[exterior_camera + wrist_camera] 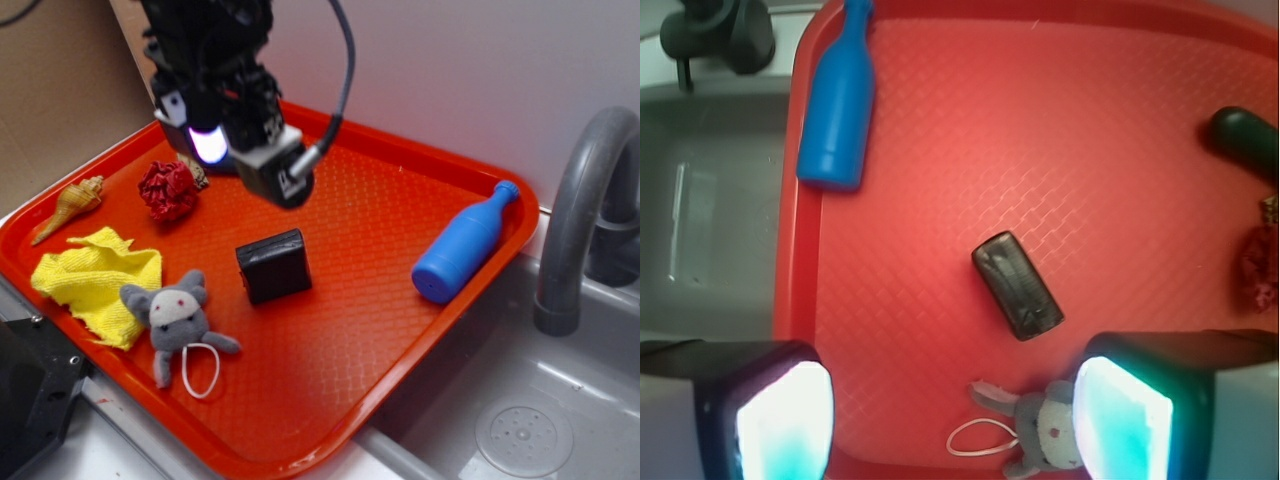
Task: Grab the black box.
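Note:
The black box (273,265) stands on a narrow side near the middle of the red tray (330,440), turned a little askew. In the wrist view the black box (1017,284) sits just above the gap between my fingers, closer to the right one. My gripper (213,142) hangs well above the tray's back left part, apart from the box. The gripper (955,420) is open, with both lit pads (785,420) wide apart and only tray floor and the toy mouse showing between them.
On the tray: a blue bottle (465,243) at the right rim, a grey toy mouse (178,315) beside the box, a yellow cloth (95,280), a red crumpled ball (168,188), a seashell (70,205), a dark capsule (1245,140). A sink (520,420) and faucet (580,200) lie to the right.

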Robot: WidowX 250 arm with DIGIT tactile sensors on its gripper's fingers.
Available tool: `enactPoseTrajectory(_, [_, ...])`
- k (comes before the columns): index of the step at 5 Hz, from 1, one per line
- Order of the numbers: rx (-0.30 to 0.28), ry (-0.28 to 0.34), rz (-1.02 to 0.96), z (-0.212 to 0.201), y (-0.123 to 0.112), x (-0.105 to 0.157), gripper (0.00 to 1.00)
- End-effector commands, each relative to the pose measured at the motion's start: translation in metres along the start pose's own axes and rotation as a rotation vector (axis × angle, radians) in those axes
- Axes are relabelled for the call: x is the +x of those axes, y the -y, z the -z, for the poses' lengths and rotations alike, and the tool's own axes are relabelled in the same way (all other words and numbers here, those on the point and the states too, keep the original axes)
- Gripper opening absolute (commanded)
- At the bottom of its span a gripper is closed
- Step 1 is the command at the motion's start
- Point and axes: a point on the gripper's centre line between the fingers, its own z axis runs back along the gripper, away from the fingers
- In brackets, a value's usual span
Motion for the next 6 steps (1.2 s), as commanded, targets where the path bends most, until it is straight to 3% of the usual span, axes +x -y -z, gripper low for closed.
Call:
enactPoseTrajectory(1, [0.091, 0.046, 0.376, 0.016, -0.031, 0.035, 1.00])
enactPoseTrajectory(2, [0.096, 0.029, 0.477, 0.018, -0.034, 0.037, 1.00])
enactPoseTrajectory(3, [0.038, -0.010, 0.473, 0.031, -0.036, 0.012, 1.00])
enactPoseTrajectory(4, [0.024, -0.042, 0.478, 0.046, -0.019, -0.014, 1.00])
enactPoseTrajectory(5, [0.078, -0.030, 0.495, 0.066, -0.019, -0.019, 1.00])
enactPoseTrajectory(6, [0.088, 0.007, 0.482, 0.082, -0.028, -0.001, 1.00])
